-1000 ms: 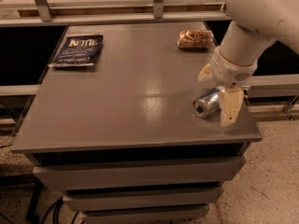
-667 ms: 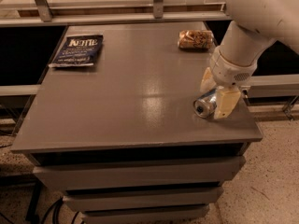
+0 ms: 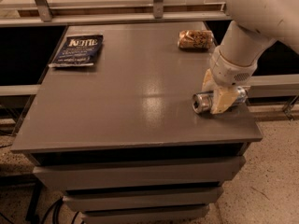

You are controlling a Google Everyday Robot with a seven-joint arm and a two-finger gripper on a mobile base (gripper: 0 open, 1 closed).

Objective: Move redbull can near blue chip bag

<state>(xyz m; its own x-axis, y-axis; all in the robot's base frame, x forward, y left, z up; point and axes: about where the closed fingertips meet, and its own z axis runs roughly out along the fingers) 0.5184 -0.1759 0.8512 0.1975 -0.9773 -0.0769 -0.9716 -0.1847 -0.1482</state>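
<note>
Closed in since before, tool clenches sideways redbull can, blue chip bag well apart.

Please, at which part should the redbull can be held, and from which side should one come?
At the middle of its body, from above. The redbull can lies on its side on the table, so its round walls face front and back; the pincer sits there, closed across it.
</note>
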